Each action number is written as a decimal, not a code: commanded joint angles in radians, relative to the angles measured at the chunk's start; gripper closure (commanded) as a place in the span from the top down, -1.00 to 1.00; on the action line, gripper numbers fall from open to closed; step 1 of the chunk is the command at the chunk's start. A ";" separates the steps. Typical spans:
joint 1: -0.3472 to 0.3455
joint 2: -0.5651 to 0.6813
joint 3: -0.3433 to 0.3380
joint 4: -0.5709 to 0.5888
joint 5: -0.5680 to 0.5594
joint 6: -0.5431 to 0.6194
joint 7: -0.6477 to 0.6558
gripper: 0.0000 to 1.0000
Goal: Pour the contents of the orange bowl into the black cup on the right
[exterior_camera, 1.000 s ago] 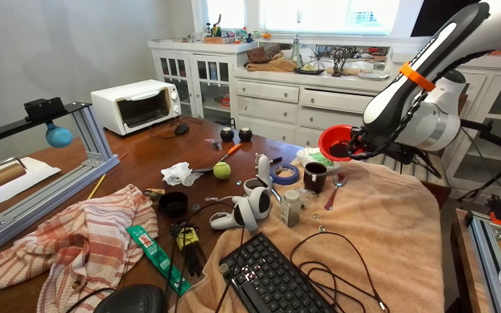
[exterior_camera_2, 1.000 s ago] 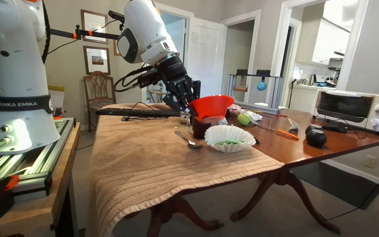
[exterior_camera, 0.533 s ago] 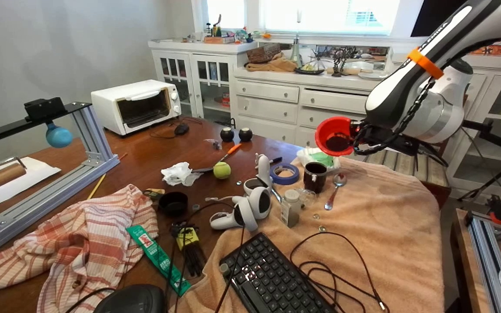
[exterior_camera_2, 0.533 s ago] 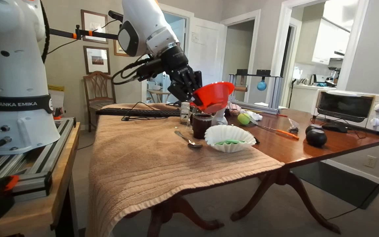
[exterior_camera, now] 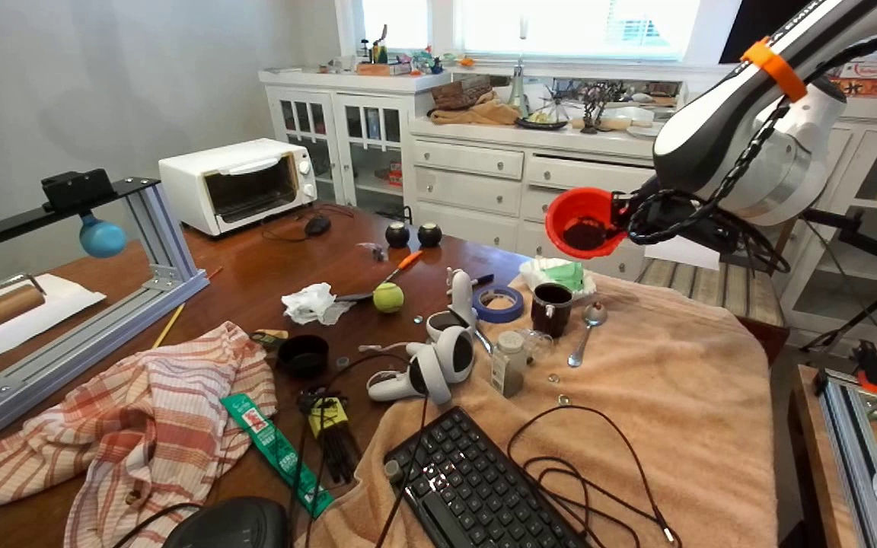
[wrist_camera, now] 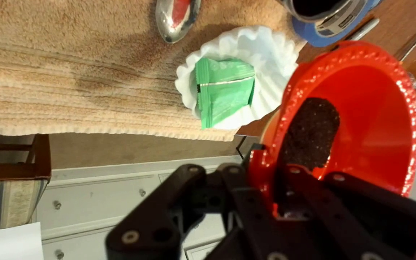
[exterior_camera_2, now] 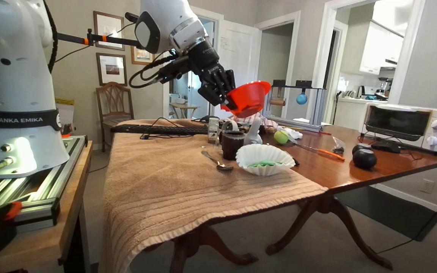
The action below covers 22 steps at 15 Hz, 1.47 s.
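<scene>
The orange bowl (exterior_camera: pixel 569 207) is red-orange and glossy, tilted, with a dark granular heap (wrist_camera: pixel 312 133) lying low inside. It also shows in an exterior view (exterior_camera_2: pixel 252 96) and in the wrist view (wrist_camera: pixel 370 104). My gripper (wrist_camera: pixel 270 162) is shut on the bowl's rim and holds it in the air above the table; it also shows in an exterior view (exterior_camera_2: pixel 230 103). The black cup (exterior_camera: pixel 552 310) on the right stands upright below the bowl, apart from it, and also shows in an exterior view (exterior_camera_2: pixel 232 146). The wrist view cuts it off at the top edge (wrist_camera: pixel 312 7).
A white paper filter (exterior_camera_2: pixel 266 159) with a green packet (wrist_camera: pixel 226 90) stands beside the cup. A spoon (exterior_camera: pixel 585 335), blue tape (exterior_camera: pixel 501 304), a glass shaker (exterior_camera: pixel 509 364) and white controllers (exterior_camera: pixel 438 361) lie around it. A lower black cup (exterior_camera: pixel 304 356) stands farther left.
My gripper has risen with the orange bowl held in it, away from the table and the black cup. The heap stays inside the bowl. The things on the table have not moved.
</scene>
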 commanded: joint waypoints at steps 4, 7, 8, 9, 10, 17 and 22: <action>-0.024 0.050 -0.026 0.027 -0.094 -0.046 -0.106 -0.97; -0.030 0.075 -0.042 0.044 -0.145 -0.071 -0.151 -0.97; -0.032 0.088 -0.043 0.052 -0.156 -0.073 -0.164 -0.97; -0.031 0.099 -0.043 0.061 -0.168 -0.069 -0.173 -0.97; -0.030 0.105 -0.043 0.067 -0.178 -0.066 -0.184 -0.97; -0.014 0.214 -0.040 0.124 -0.197 -0.019 -0.282 -0.97; 0.025 0.240 -0.036 0.153 -0.179 0.017 -0.329 -0.97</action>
